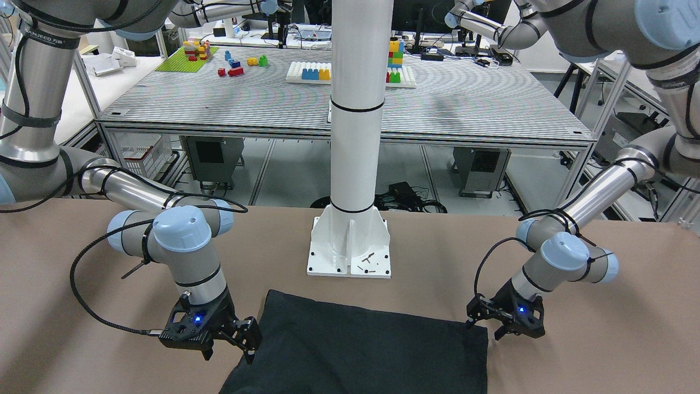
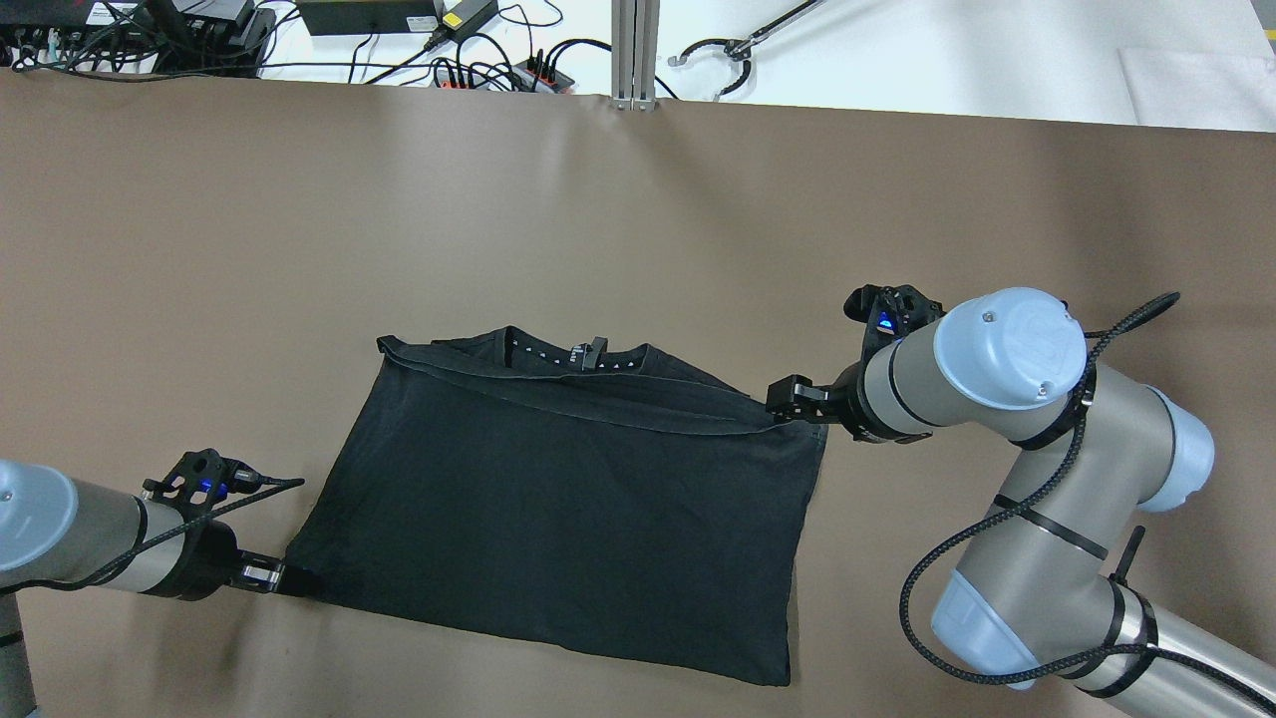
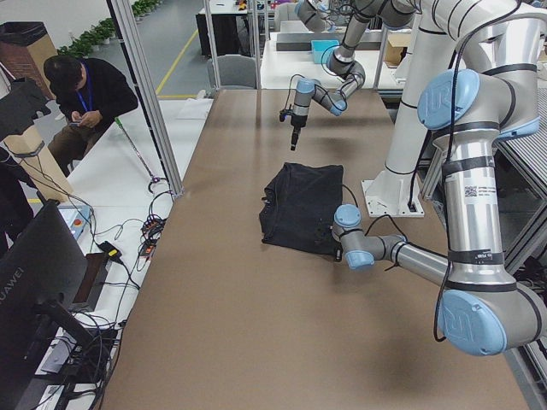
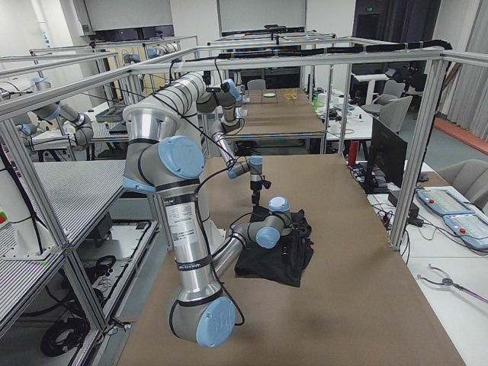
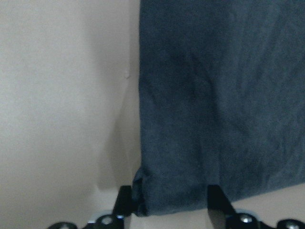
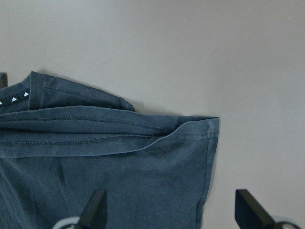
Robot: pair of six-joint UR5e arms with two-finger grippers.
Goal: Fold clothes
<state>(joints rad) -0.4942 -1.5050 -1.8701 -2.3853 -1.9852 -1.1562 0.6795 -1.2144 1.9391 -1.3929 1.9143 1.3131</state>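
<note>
A black T-shirt (image 2: 558,499) lies folded flat on the brown table (image 2: 299,219), collar at the far edge. It also shows in the front view (image 1: 372,350). My left gripper (image 2: 274,578) lies low at the shirt's near-left corner. In the left wrist view (image 5: 167,205) its fingers (image 5: 125,200) stand apart with the cloth's corner (image 5: 214,95) between them. My right gripper (image 2: 793,399) is at the shirt's far-right corner. In the right wrist view (image 6: 171,212) it is wide open just above the doubled hem (image 6: 95,157).
The white column base (image 1: 350,246) stands on the table just behind the shirt. Cables and power strips (image 2: 449,60) lie past the far edge. A person (image 3: 85,94) sits off the table's far side. A second table with toy bricks (image 1: 311,71) is behind the robot.
</note>
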